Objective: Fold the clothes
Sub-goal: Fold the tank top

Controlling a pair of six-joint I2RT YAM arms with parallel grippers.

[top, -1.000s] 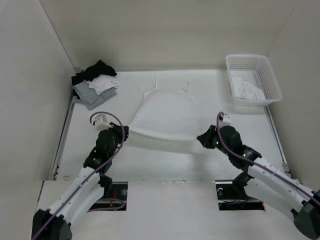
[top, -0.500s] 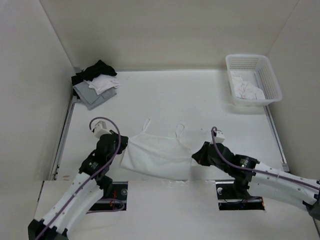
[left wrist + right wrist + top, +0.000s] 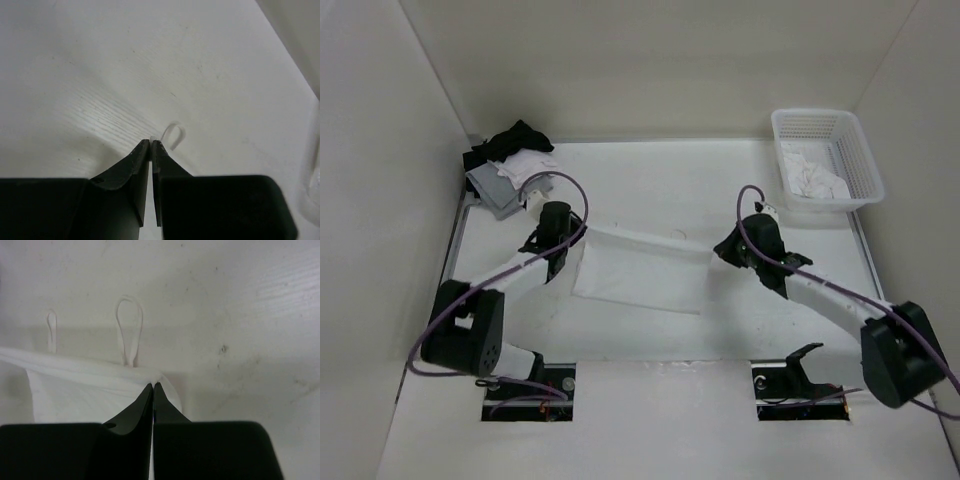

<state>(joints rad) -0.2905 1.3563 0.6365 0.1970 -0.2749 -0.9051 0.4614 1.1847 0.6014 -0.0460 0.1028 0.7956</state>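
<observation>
Left wrist view has our left gripper [image 3: 151, 142] with its two fingers pressed together, a sliver of white cloth nipped at the tips and a small strap loop [image 3: 173, 124] lying on the table just past them. Our right gripper [image 3: 153, 385] is likewise pinched tight on a bunched edge of the white garment [image 3: 645, 270], and two strap loops [image 3: 129, 298] lie flat on the table just beyond its tips.

From above, we see the garment as a shallow band across the middle of the table [image 3: 650, 185], stretched between the two grippers, which hold its far corners. Its near edge lies flat on the table.

Half a second ago the garment lay closer to our bases, its straps pointing away and both grippers at its far corners. Since then both arms have reached out away from the bases, the pinched edge has travelled with them, and the cloth covers less depth than it did.

Off to the far left sits the heap of dark and grey clothes [image 3: 510, 165], and at the far right the white basket [image 3: 865, 160] with crumpled white cloth [image 3: 812, 180] inside; both are where they were.
</observation>
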